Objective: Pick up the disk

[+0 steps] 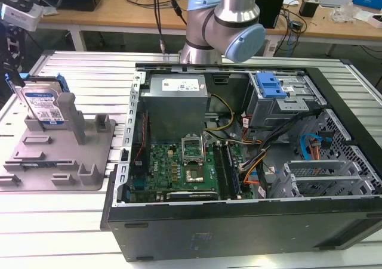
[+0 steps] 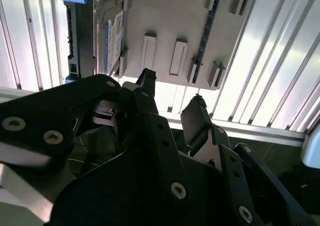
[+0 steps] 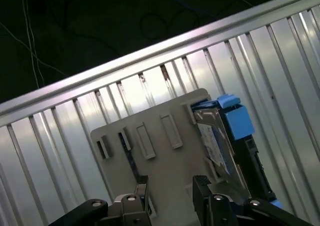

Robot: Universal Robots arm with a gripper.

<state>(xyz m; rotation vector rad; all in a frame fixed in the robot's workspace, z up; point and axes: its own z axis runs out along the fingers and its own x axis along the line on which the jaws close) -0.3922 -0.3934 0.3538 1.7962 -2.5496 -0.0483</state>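
While the gripper (image 2: 171, 88) gapes empty, the silver, blue-railed disk (image 1: 44, 105) stands upright in the grey fixture (image 1: 59, 157).

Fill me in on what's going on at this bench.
A robot arm is set to pick up the disk. The disk stands on edge in the grey fixture, on the exterior view's left of an open computer case. In the second wrist view the gripper is open and holds nothing. It hangs above the fixture, short of the disk, which is not yet lifted.
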